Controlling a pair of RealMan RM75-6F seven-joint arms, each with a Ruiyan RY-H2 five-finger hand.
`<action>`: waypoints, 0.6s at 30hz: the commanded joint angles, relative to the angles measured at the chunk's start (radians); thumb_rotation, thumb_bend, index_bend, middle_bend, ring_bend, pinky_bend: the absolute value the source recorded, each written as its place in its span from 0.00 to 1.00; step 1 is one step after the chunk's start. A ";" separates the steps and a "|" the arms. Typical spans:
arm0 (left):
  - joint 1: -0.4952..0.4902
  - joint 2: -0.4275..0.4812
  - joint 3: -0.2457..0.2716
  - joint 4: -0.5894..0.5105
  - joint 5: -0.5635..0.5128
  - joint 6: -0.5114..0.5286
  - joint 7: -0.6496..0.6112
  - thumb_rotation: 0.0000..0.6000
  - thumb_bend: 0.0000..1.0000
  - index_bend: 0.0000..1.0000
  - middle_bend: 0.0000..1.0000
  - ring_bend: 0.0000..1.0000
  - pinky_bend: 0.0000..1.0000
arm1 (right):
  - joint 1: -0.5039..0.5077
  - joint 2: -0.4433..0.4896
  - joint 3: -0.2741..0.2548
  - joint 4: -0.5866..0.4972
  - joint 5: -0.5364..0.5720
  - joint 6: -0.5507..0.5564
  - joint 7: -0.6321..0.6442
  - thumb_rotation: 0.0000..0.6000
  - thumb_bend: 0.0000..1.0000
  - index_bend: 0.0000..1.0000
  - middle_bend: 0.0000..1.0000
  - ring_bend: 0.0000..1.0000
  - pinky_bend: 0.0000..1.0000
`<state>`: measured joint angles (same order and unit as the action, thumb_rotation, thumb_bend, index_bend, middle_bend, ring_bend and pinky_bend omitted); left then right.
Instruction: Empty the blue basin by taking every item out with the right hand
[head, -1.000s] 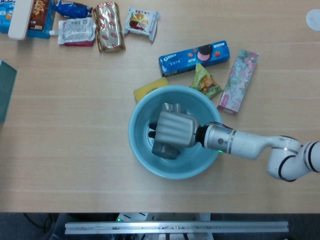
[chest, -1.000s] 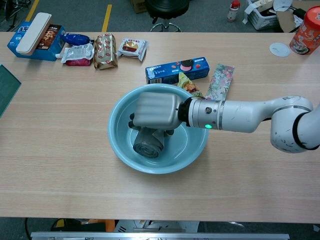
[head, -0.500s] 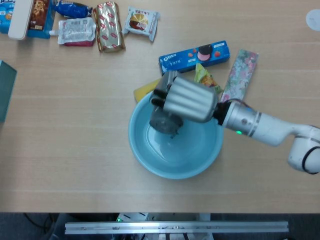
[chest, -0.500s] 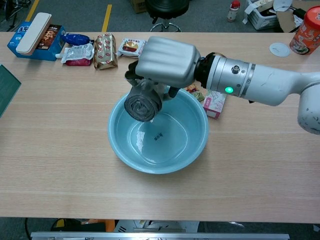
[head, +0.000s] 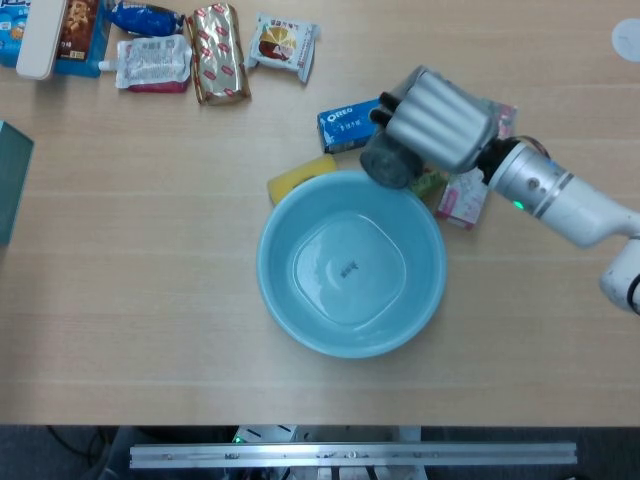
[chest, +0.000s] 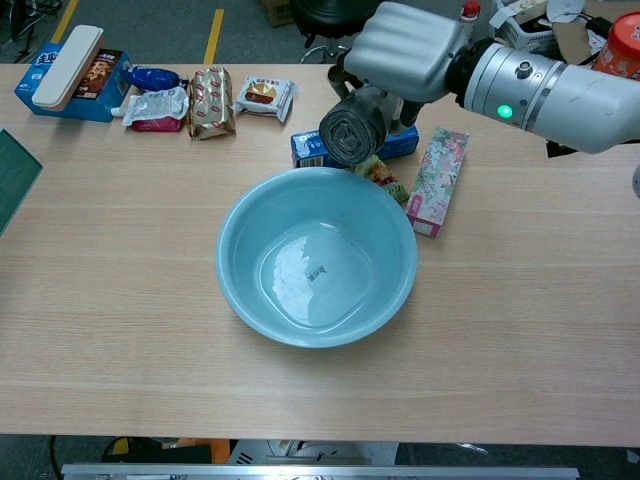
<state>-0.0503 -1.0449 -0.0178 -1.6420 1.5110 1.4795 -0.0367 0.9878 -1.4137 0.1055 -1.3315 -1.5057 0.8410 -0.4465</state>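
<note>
Head view shows the right hand (head: 437, 122) raised over the far side of the worktop, beyond the rim of the blue basin (head: 351, 264), its fingers wrapped around a dark grey roll (head: 386, 163) that looks like rolled plastic bags. In the chest view the same hand (chest: 405, 50) holds the roll (chest: 351, 130) end-on, clear of the worktop and above the Oreo box (chest: 310, 148). The basin (chest: 316, 256) sits near the middle of the worktop and holds nothing I can make out but a small dark mark on its floor.

Just behind the basin lie a yellow sponge (head: 300, 178), a green snack packet (chest: 381, 177) and a floral pink box (chest: 439, 180), the box slanting toward the right edge. Along the far left edge are a gold-wrapped packet (head: 219, 52), a white pouch (head: 152, 63), a small cake wrapper (head: 281, 45) and a blue box (chest: 68, 72) with a white case lying on it. A dark green mat (head: 13, 178) pokes in at the left edge. The left hand is out of sight.
</note>
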 joint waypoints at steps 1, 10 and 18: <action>-0.001 0.000 0.001 -0.001 0.000 -0.001 0.002 1.00 0.36 0.40 0.38 0.32 0.31 | 0.005 -0.028 0.000 0.043 0.045 -0.051 -0.034 1.00 0.57 0.89 0.73 0.77 0.87; 0.008 0.011 0.002 -0.004 -0.011 0.007 -0.003 1.00 0.36 0.40 0.38 0.32 0.31 | 0.033 -0.122 0.009 0.137 0.132 -0.139 -0.036 1.00 0.56 0.89 0.72 0.77 0.87; 0.006 0.006 0.005 0.003 -0.008 0.002 -0.009 1.00 0.36 0.40 0.38 0.32 0.31 | 0.047 -0.119 -0.007 0.110 0.257 -0.213 -0.194 1.00 0.56 0.42 0.42 0.39 0.58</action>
<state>-0.0447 -1.0391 -0.0132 -1.6386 1.5029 1.4819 -0.0456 1.0301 -1.5408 0.1034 -1.1971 -1.2909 0.6467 -0.5950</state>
